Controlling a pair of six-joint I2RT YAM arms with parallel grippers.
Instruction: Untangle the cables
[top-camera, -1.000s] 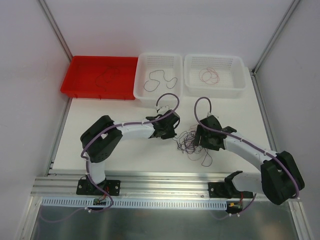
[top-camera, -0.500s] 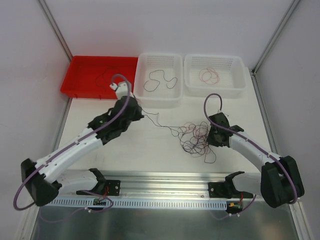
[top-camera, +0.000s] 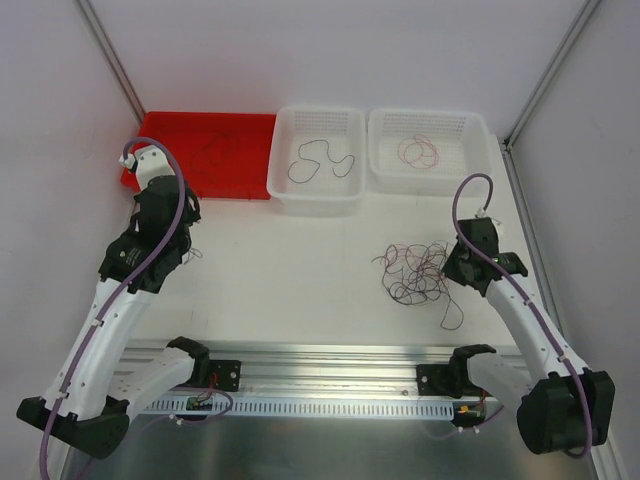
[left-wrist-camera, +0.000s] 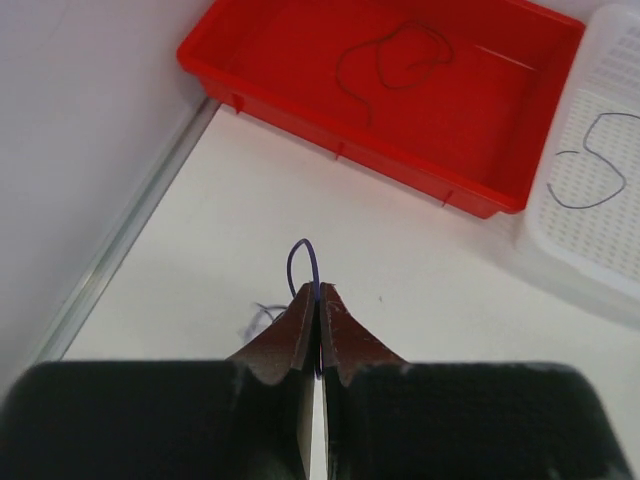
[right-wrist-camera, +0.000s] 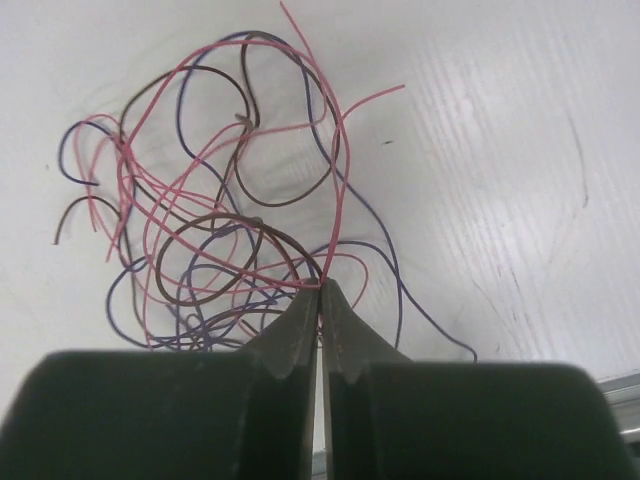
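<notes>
On the right half of the white table (top-camera: 290, 270), a tangle of cables (top-camera: 415, 272) is spread flat, with red, dark and purple strands looped over one another. The right gripper (right-wrist-camera: 320, 288) is positioned at the right-hand edge of this tangle. Its jaws are pressed together with no visible gap, and a red strand (right-wrist-camera: 340, 190) runs up out of the fingertips into the heap. The left gripper (left-wrist-camera: 318, 298) is located well apart from the tangle, near the left wall and just in front of the red tray (top-camera: 160, 180). Its jaws are likewise fully closed, and a purple strand (left-wrist-camera: 298, 262) is pinched between them, with a small loop standing above the tips and a short length visible on the table beside the left finger. A single dark cable (left-wrist-camera: 395, 60) is curled on the floor of the red tray. A dark purple cable (top-camera: 320, 160) lies in the middle white basket (top-camera: 315, 205), and a red cable (top-camera: 418, 152) is coiled in the right white basket (top-camera: 430, 182).
</notes>
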